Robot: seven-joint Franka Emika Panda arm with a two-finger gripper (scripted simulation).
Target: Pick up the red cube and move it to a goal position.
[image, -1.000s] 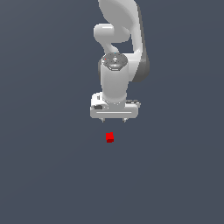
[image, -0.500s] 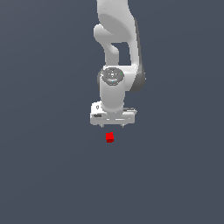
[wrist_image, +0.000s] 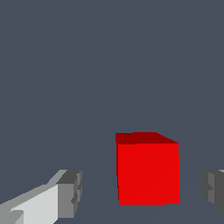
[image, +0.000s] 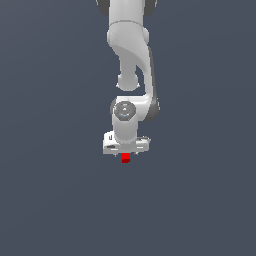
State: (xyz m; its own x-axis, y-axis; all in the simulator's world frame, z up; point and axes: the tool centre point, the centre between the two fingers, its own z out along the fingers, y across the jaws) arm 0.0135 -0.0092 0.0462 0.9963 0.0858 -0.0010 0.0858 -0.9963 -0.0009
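The red cube [image: 125, 158] rests on the dark grey floor, just under the white gripper [image: 126, 152] in the exterior view. The hand's body hides the cube's upper part there. In the wrist view the red cube [wrist_image: 148, 168] stands between the two grey fingertips [wrist_image: 70, 194], with a gap on each side. The gripper [wrist_image: 142, 192] is open and touches nothing. The cube sits nearer one fingertip than the other.
A flat dark grey surface fills both views. The white arm [image: 131, 60] rises from the gripper toward the top of the exterior view.
The arm has come down toward the cube. The gripper, earlier a short way above it, now straddles it. The cube has not moved.
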